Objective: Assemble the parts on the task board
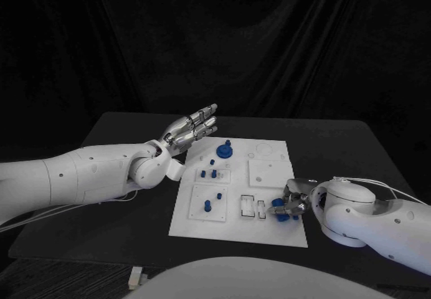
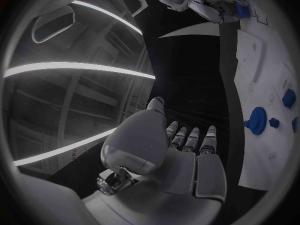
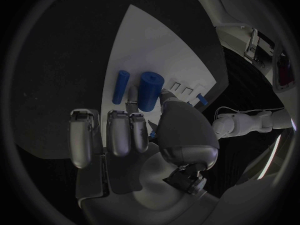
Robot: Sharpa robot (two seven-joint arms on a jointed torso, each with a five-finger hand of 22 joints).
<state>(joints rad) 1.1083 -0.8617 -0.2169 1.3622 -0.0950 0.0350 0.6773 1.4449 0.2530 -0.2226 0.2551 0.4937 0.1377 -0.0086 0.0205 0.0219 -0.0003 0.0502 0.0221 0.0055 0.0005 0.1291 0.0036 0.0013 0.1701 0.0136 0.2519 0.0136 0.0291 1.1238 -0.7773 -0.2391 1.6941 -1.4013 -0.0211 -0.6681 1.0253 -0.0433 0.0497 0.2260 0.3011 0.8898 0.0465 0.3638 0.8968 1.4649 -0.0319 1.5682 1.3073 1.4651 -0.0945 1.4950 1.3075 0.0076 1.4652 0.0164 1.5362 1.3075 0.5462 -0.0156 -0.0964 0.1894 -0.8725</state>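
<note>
Right hand [image 1: 289,204] pinches a blue cylinder [image 3: 149,90] at the white board's [image 1: 269,230] near right edge; left hand [image 1: 190,129] hovers, fingers straight, holding nothing.

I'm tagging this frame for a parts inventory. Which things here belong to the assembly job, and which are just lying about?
Job:
- task board
- blue gear standing at the board's far end
- small blue pegs in the board
- blue cylinder by the right hand
- blue rod lying beside it

Lying about:
- small white piece at the table's near edge
- left hand, raised and holding nothing
</note>
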